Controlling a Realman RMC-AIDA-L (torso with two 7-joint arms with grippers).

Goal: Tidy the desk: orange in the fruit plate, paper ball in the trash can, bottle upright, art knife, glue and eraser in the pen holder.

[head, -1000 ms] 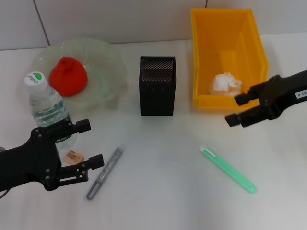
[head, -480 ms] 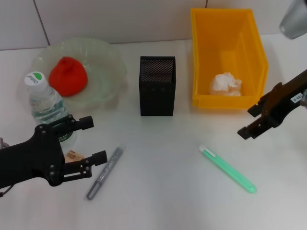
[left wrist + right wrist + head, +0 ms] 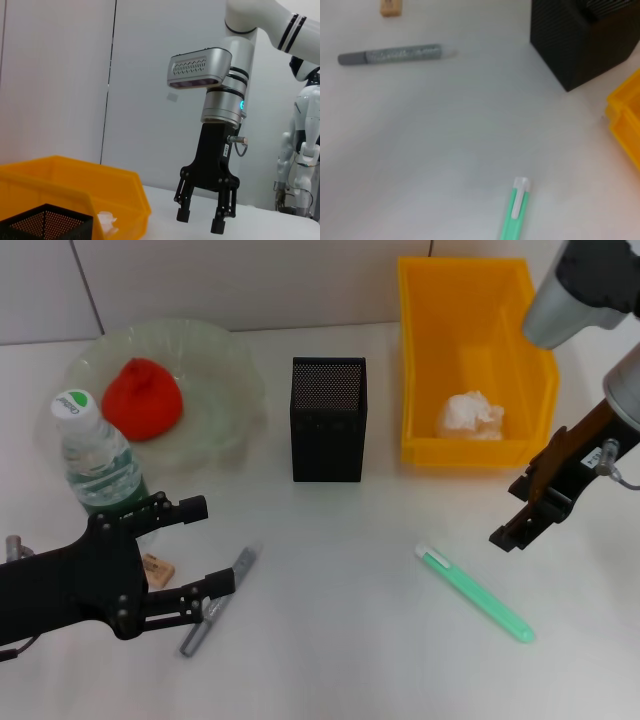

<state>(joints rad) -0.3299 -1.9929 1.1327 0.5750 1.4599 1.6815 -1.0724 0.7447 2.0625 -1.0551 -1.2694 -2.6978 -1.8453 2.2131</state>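
Observation:
The orange lies in the glass fruit plate. In front of the plate the bottle stands upright. The paper ball rests in the yellow trash can. A black mesh pen holder stands mid-table. My left gripper is open, well above the table. The eraser shows between its fingers, and one finger crosses the grey glue. My right gripper is open and points down, just right of the green art knife, also seen as art knife.
The left wrist view shows my right gripper hanging open beyond the trash can and pen holder. The right wrist view shows the glue, eraser and pen holder. A wall runs behind the table.
My right gripper left the trash can's front, moved toward the table's front and turned downward beside the art knife. My left gripper barely moved.

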